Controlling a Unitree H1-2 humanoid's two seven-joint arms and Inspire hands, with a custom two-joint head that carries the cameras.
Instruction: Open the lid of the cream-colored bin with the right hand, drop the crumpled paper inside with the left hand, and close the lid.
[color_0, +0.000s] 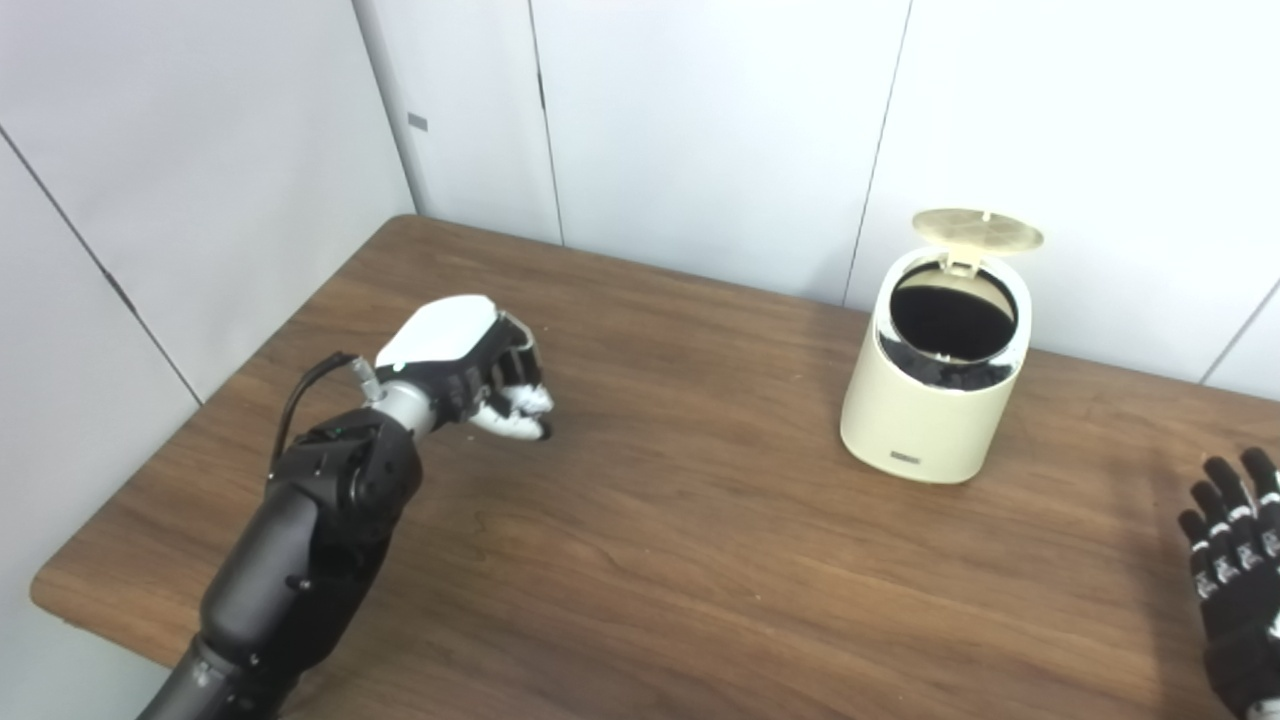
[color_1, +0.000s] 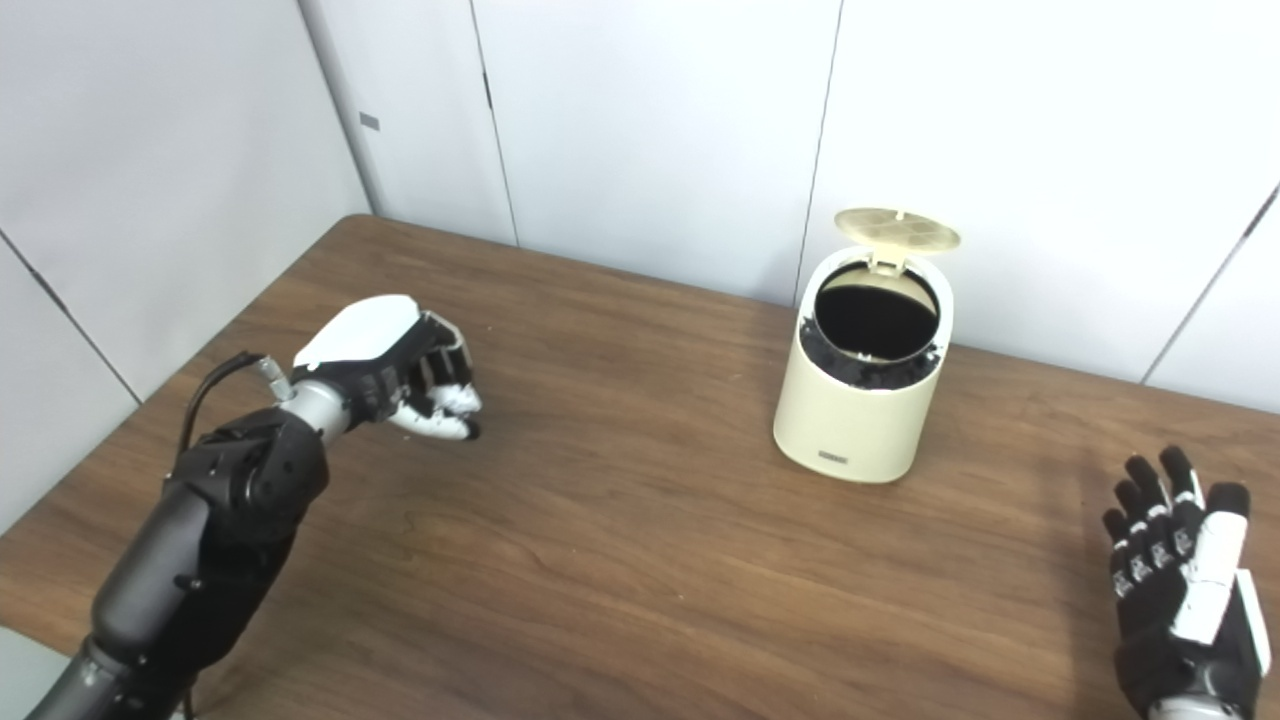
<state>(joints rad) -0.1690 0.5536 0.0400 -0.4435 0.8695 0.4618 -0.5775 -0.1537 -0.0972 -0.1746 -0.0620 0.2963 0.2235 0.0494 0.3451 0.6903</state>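
cream-colored bin (color_1: 855, 400) stands upright on the far right part of your wooden table (color_1: 640, 560), close to the white wall panels (color_1: 650, 130). its round lid (color_1: 897, 229) is tipped up and back on the hinge at the rear, so you look straight into a dark opening ringed by a black inner rim.

your left hand (color_1: 400, 370) is out over the left side of the table, well apart from the bin, with its white back turned up and its fingers curled in toward the palm. something pale shows among the fingertips (it could be the crumpled paper, or only the hand's own white parts), so you cannot tell what, if anything, it holds.

your right hand (color_1: 1180, 590) sits at the lower right edge, fingers spread and pointing upward, holding nothing, well clear of the bin.
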